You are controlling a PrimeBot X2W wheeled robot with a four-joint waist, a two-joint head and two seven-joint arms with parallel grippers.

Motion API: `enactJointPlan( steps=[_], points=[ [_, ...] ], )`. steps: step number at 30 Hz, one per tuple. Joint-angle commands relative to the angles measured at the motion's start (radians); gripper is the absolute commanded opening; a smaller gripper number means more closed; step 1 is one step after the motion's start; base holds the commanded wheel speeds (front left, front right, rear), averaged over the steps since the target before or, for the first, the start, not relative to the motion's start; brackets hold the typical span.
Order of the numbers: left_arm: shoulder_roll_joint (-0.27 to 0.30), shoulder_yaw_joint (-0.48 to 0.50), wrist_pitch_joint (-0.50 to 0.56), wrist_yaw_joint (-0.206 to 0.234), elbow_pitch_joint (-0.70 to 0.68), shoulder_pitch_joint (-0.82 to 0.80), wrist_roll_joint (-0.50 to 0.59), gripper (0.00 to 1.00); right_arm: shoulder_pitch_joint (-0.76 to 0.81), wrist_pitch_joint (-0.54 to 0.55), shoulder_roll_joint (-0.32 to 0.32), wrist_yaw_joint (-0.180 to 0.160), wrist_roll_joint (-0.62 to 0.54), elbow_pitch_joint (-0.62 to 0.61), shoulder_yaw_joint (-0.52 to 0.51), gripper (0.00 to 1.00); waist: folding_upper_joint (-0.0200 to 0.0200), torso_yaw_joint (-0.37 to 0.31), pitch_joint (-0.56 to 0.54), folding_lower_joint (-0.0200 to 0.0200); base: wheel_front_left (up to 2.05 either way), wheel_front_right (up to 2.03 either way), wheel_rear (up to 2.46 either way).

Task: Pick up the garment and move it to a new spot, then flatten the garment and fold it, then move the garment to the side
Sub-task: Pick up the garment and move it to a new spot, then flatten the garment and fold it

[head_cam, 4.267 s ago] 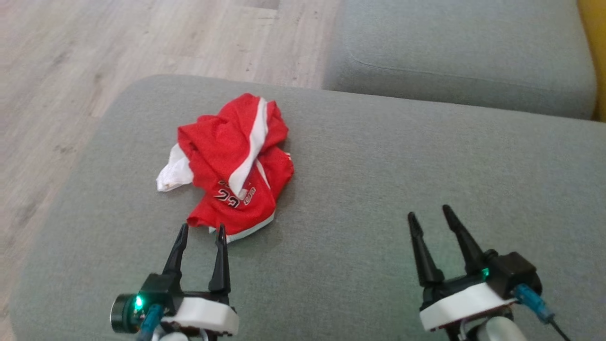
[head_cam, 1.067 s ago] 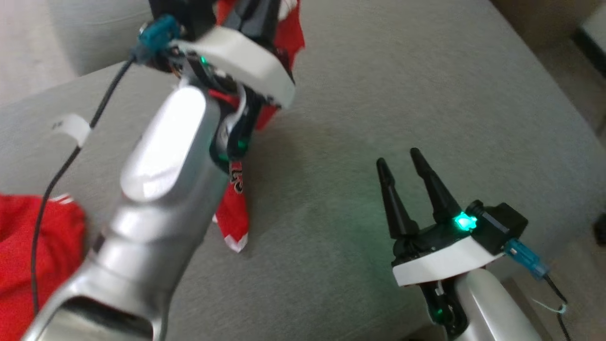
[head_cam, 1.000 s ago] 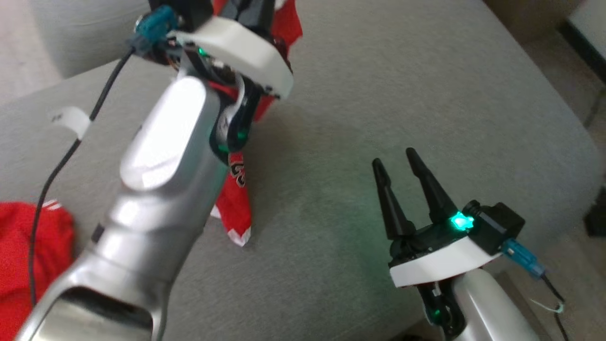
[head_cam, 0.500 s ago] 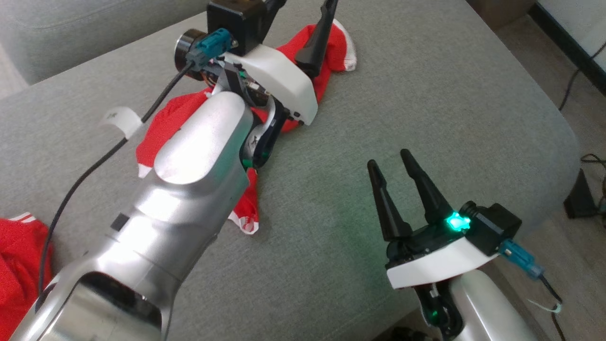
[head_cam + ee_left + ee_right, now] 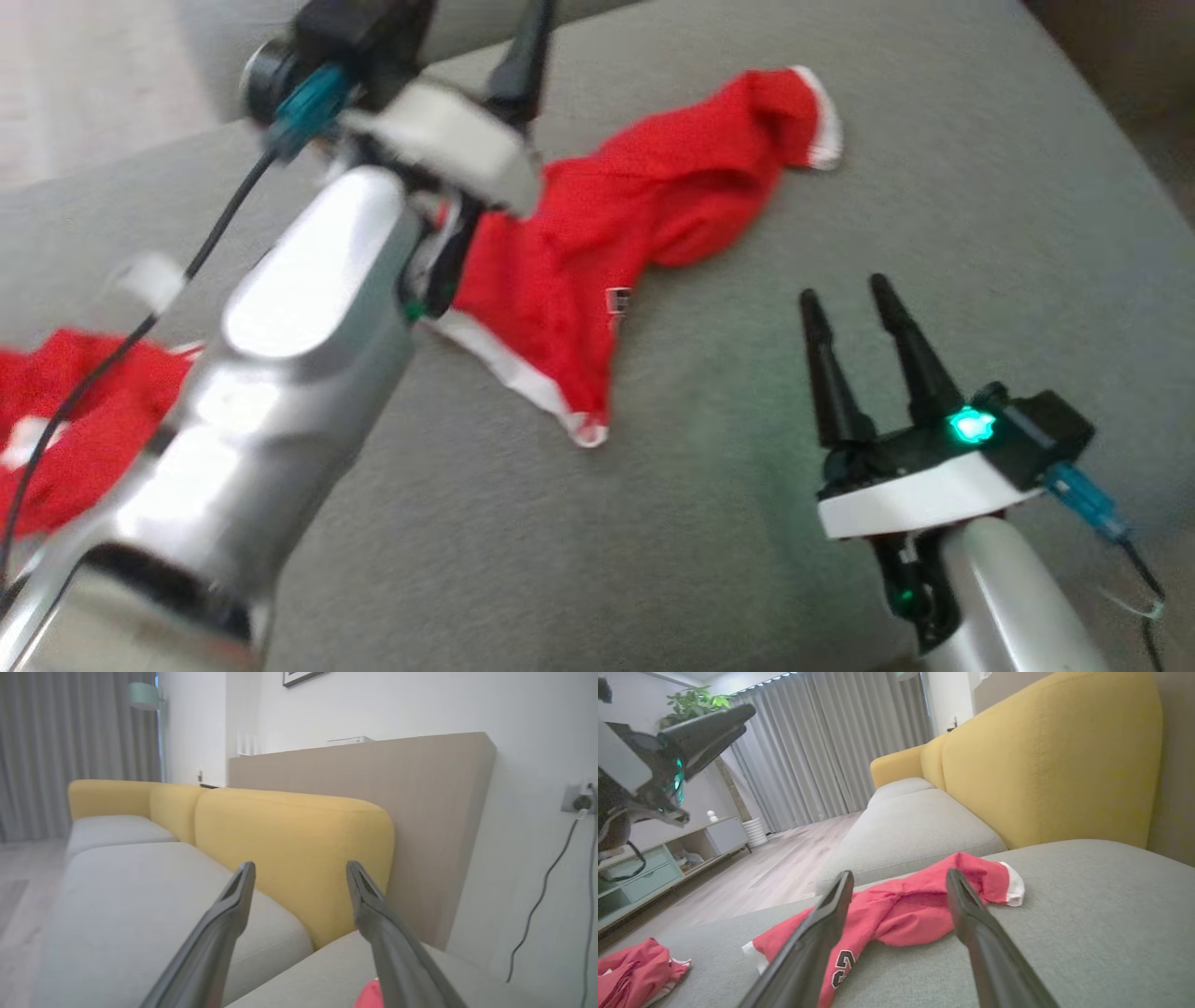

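The garment (image 5: 597,233), a red jersey with white trim and a number print, lies stretched out and crumpled on the grey cushion (image 5: 709,523), held by neither gripper. In the right wrist view the garment (image 5: 901,910) sits just beyond my fingers. My left gripper (image 5: 300,868) is open and empty, raised above the garment's left end; a sliver of red (image 5: 369,996) shows under it. The left arm (image 5: 308,308) crosses the head view. My right gripper (image 5: 843,289) hovers open over bare cushion to the right of the garment.
A second red cloth (image 5: 56,439) lies at the cushion's left end, also seen as the red cloth (image 5: 635,963). The yellow sofa back (image 5: 1045,765) rises behind the cushion. Another grey cushion (image 5: 906,830) lies beyond. A low cabinet (image 5: 654,863) stands across the wooden floor.
My left gripper opened and let go of the garment, which dropped and now lies stretched on the cushion. The left arm lifted away. The head camera shifted; the right gripper stayed open.
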Motion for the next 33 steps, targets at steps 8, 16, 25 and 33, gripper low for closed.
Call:
enactJointPlan(
  steps=[8, 16, 25, 33],
  points=[
    [0.191, 0.046, -0.066, 0.090, -0.167, 0.248, 0.032, 1.00, 0.036, -0.011, -0.003, -0.001, -0.049, -0.025, -0.059, 1.00, 0.0000, 0.216, -0.072, 0.0000, 0.00, 0.00, 0.00],
    [0.240, 0.052, -0.097, 0.209, -0.324, 0.587, 0.041, 1.00, 0.082, -0.011, -0.003, -0.001, -0.075, -0.011, -0.085, 1.00, 0.0000, 0.297, -0.097, 0.0000, 0.00, 0.00, 0.00],
    [0.185, 0.155, -0.103, 0.258, -0.407, 0.758, 0.092, 1.00, 0.089, -0.011, -0.003, -0.001, -0.092, 0.000, -0.081, 1.00, 0.0000, 0.316, -0.094, 0.0000, 0.00, 0.00, 0.00],
    [0.151, 0.175, -0.103, 0.213, -0.392, 0.773, 0.149, 1.00, 0.086, -0.011, -0.003, -0.001, -0.108, 0.016, -0.071, 1.00, 0.0000, 0.333, -0.100, 0.0000, 0.00, 0.00, 0.00]
  ],
)
